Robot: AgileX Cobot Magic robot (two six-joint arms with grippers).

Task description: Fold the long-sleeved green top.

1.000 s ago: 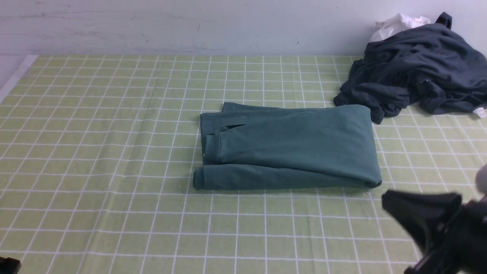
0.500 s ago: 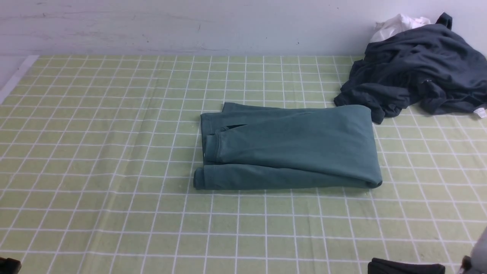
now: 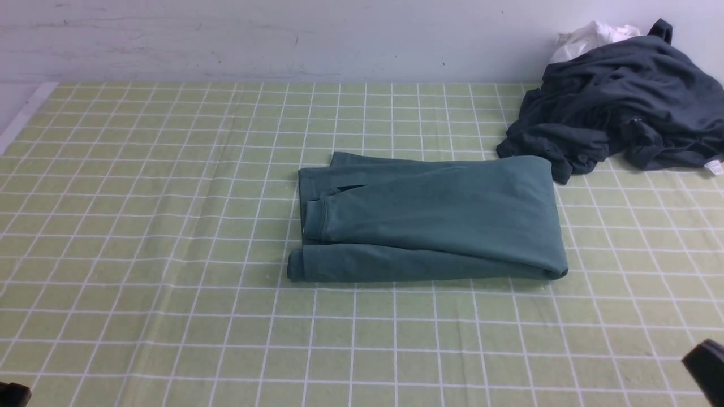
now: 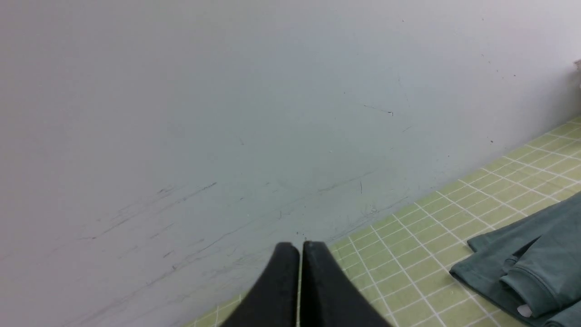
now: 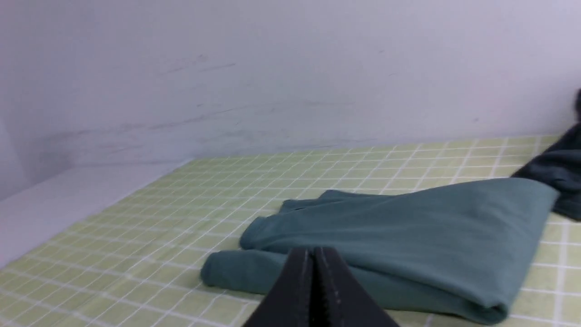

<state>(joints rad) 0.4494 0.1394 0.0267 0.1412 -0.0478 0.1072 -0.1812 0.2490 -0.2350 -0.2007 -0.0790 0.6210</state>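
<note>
The long-sleeved top (image 3: 430, 217) was muted teal-green. The tablecloth (image 3: 141, 237) was pale green with a white grid. The heaped garment (image 3: 616, 107) was charcoal, the cloth (image 3: 588, 35) behind it white.

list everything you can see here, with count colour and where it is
green long-sleeved top: 1, muted teal-green, folded into a rectangle at the middle of the tablecloth
charcoal-grey garment: 1, dark grey, crumpled heap at the far right, its near edge meeting the top's far right corner
white cloth: 1, white, behind the grey heap against the wall
tablecloth: 1, light green with white grid, covering the work surface
wall: 1, scuffed pale grey, at the back
left gripper: 1, black, shut, empty, clear of the top
right gripper: 1, black, shut, empty, near edge
</note>
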